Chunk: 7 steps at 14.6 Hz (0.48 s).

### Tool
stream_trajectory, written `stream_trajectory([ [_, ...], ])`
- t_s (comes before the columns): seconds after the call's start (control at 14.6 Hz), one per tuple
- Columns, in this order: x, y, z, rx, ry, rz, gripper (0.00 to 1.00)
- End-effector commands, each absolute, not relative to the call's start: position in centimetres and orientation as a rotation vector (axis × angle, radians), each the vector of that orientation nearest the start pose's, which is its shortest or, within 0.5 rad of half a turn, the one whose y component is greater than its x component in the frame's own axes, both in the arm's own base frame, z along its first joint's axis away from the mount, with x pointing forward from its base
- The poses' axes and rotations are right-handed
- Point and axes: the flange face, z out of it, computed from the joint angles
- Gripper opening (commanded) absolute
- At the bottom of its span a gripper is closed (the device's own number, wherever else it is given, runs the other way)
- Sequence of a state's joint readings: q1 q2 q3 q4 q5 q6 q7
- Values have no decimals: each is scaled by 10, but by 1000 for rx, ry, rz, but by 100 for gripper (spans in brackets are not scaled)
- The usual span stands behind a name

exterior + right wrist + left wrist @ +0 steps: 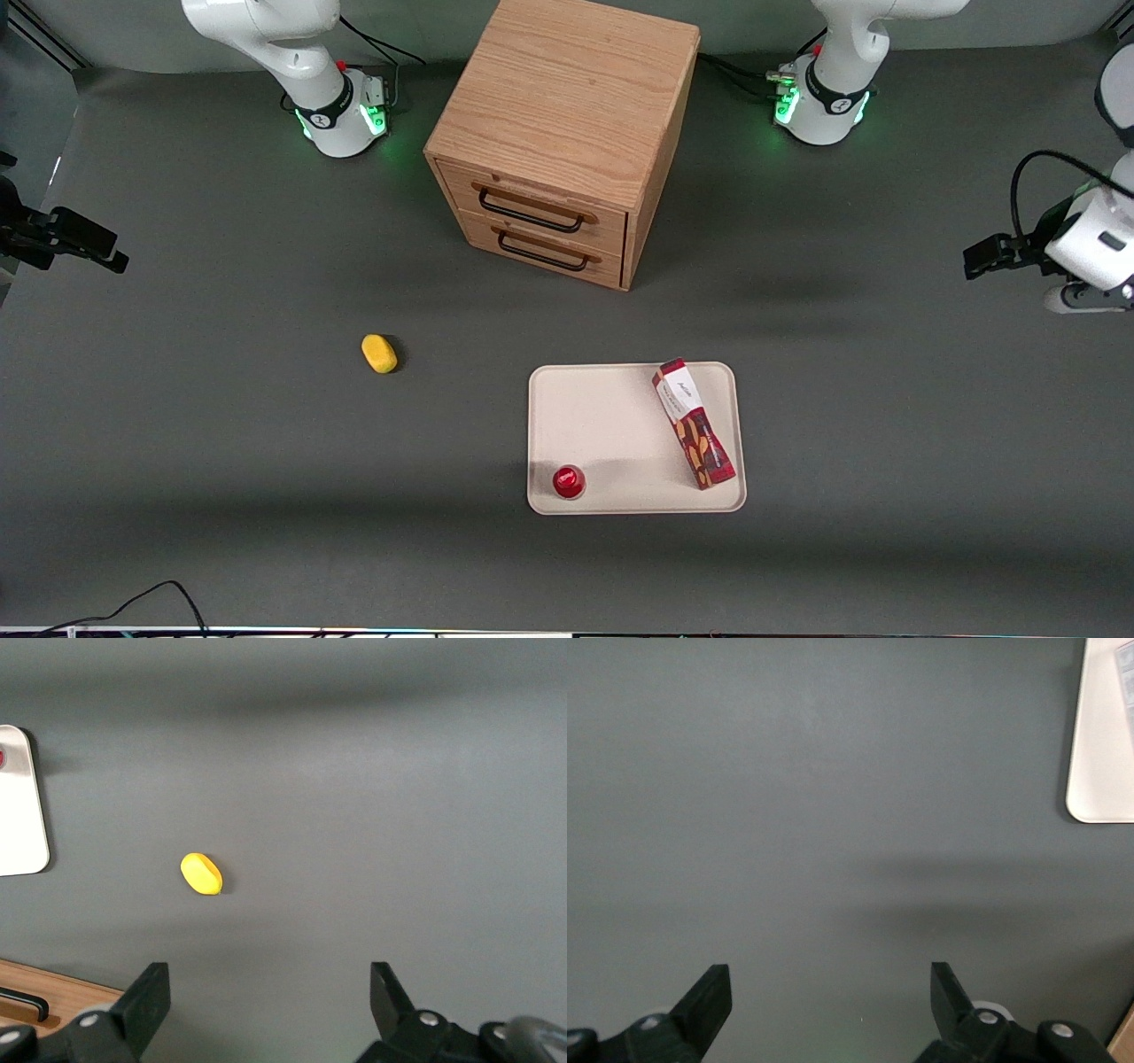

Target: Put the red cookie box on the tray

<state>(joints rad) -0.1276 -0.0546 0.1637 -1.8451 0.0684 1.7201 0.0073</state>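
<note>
The red cookie box lies flat and slanted on the tray, along the tray's side toward the working arm, its white label end pointing toward the cabinet. My left gripper hangs off at the working arm's end of the table, well apart from the tray and above bare tabletop. In the left wrist view the gripper is open, with only grey table between its fingers, and one rounded corner of the tray shows.
A small round red cap sits on the tray's corner nearest the camera, toward the parked arm. A yellow lump lies on the table toward the parked arm's end. A wooden two-drawer cabinet stands farther from the camera than the tray.
</note>
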Motion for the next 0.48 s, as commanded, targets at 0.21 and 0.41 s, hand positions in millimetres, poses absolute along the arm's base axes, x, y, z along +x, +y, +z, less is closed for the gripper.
stream_trajectory([
  [0.21, 532, 18, 572, -3081, 16, 126, 100],
  [0.41, 529, 13, 586, -3110, 16, 145, 100],
])
